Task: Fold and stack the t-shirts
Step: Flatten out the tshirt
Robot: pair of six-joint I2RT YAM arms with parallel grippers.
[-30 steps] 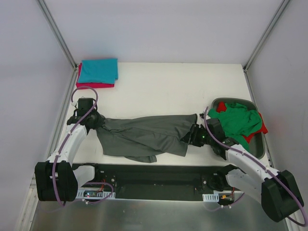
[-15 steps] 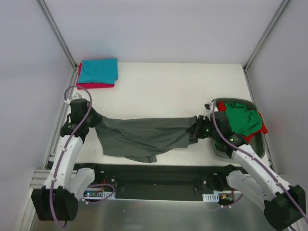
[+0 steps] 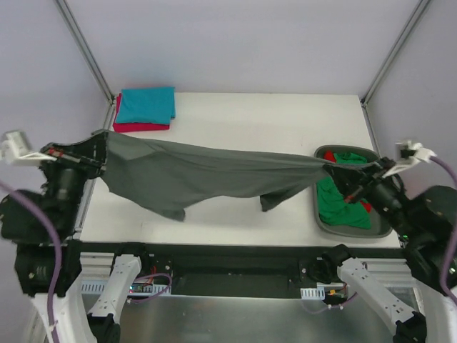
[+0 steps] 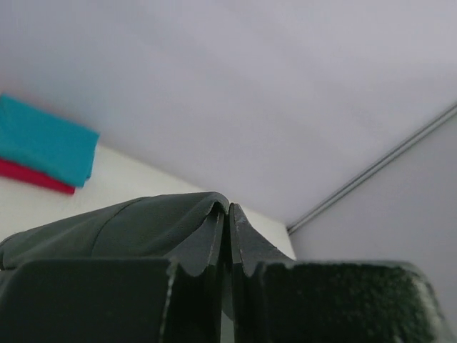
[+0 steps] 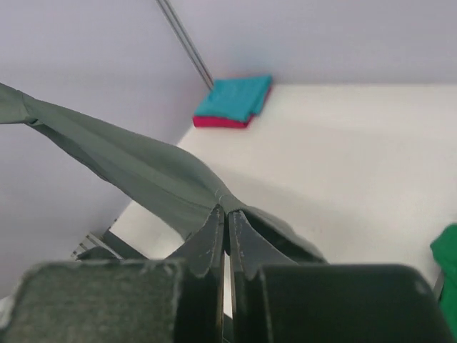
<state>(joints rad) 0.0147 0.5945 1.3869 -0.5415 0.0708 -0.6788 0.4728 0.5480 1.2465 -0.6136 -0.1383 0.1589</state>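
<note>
A dark grey t-shirt (image 3: pixel 207 175) hangs stretched in the air between both arms, its lower edge drooping toward the table. My left gripper (image 3: pixel 100 143) is shut on its left end; the wrist view shows the cloth (image 4: pixel 136 229) pinched at the fingertips of my left gripper (image 4: pixel 228 209). My right gripper (image 3: pixel 330 169) is shut on its right end, the grey t-shirt (image 5: pixel 136 171) running off from the tips of my right gripper (image 5: pixel 227 211). A folded teal t-shirt (image 3: pixel 146 104) lies on a crimson-pink one (image 3: pixel 139 128) at the back left. Green (image 3: pixel 341 204) and red (image 3: pixel 328 157) t-shirts lie bunched in the tub.
A dark grey oval tub (image 3: pixel 378 230) stands at the table's right edge under my right arm. The white table (image 3: pixel 250 121) is walled by pale panels with metal corner posts. The folded stack (image 5: pixel 235 103) shows far off in the right wrist view.
Both arms have risen and spread apart, lifting the grey t-shirt off the table and pulling it taut. The right gripper shut on its right end.
</note>
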